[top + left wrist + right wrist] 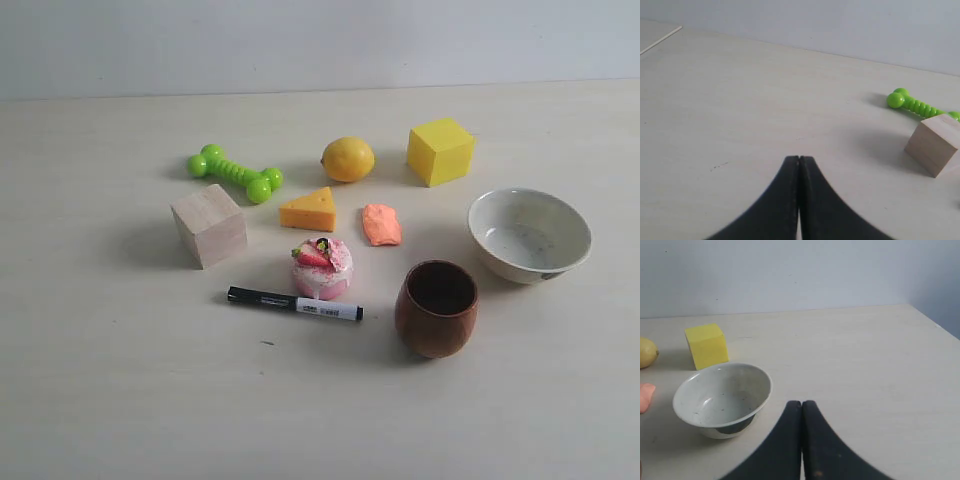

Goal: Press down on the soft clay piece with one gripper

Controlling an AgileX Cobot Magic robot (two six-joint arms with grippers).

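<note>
The soft clay piece (381, 224) is a small salmon-orange lump lying flat on the table between the cheese wedge (308, 210) and the white bowl (528, 233); its edge (645, 396) peeks in at the side of the right wrist view. Neither gripper appears in the exterior view. My left gripper (799, 159) is shut and empty over bare table, well away from the clay. My right gripper (801, 403) is also shut and empty, beside the white bowl (722, 392), with the bowl between it and the clay.
Around the clay stand a lemon (347, 158), yellow cube (439, 150), brown wooden cup (436, 307), pink strawberry cake (321, 266), black-and-white marker (294, 302), wooden block (208, 224) and green dumbbell toy (235, 173). The table (120, 400) reaches to a pale wall.
</note>
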